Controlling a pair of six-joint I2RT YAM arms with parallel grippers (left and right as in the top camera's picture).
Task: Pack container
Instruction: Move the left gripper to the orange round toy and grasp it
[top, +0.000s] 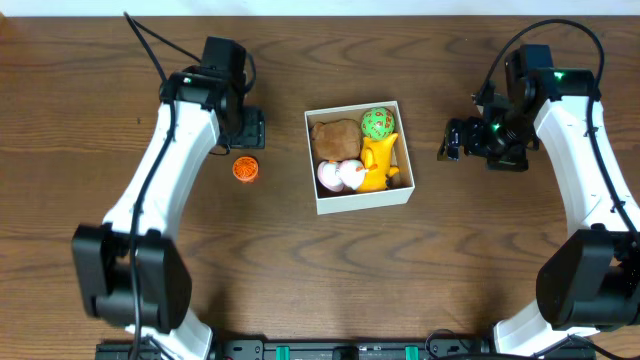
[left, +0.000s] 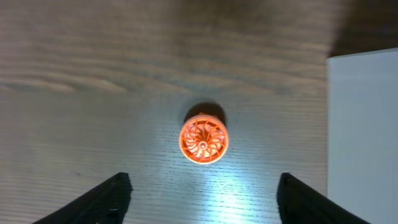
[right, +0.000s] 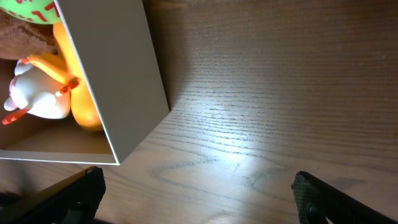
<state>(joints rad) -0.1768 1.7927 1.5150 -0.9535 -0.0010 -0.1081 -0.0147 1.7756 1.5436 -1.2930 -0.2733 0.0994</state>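
Note:
The white container (top: 365, 200) sits mid-table and holds a brown plush (top: 336, 138), a green ball (top: 378, 123), a yellow toy (top: 378, 160) and a pink-white toy (top: 340, 176). A small round orange toy (top: 245, 169) lies on the table left of the container. My left gripper (top: 243, 128) is open and empty just behind it. In the left wrist view the orange toy (left: 204, 140) lies ahead of the open jaws (left: 204, 190). My right gripper (top: 455, 140) is open and empty to the right of the container. Its jaws (right: 199, 186) are over bare wood beside the container wall (right: 118, 74).
The brown wood table (top: 58, 245) runs all around. The container's white wall (left: 364, 124) shows at the right edge of the left wrist view. The yellow toy (right: 81, 93) and a white toy (right: 34, 93) show inside the container in the right wrist view.

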